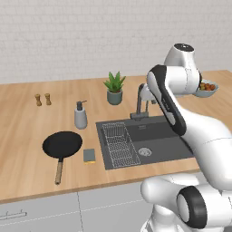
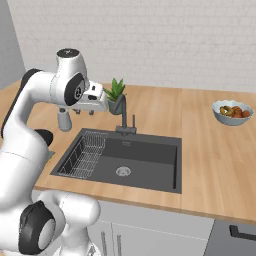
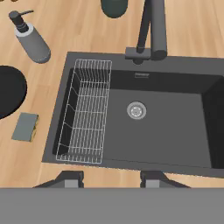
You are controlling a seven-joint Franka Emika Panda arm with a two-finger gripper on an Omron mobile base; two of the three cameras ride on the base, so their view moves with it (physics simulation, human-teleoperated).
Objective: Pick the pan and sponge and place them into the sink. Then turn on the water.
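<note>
The black pan (image 1: 62, 145) lies on the wooden counter left of the sink, its light wooden handle (image 1: 59, 171) pointing toward the front edge. Between pan and sink rests the small grey-green sponge (image 1: 89, 155), also seen as sponge (image 3: 25, 127) beside the pan's rim (image 3: 8, 92). The dark grey sink (image 1: 161, 136) holds a wire rack (image 3: 85, 113) on its left side and a round drain (image 3: 136, 110). My gripper (image 3: 111, 179) hangs high over the sink's front edge, open, nothing between its fingers.
A dark faucet (image 1: 140, 103) stands behind the basin. A grey soap dispenser (image 1: 80, 115), a potted plant (image 1: 114, 89) and two small shakers (image 1: 43, 99) sit on the counter's left part. A bowl of fruit (image 2: 231, 111) stands at the far right.
</note>
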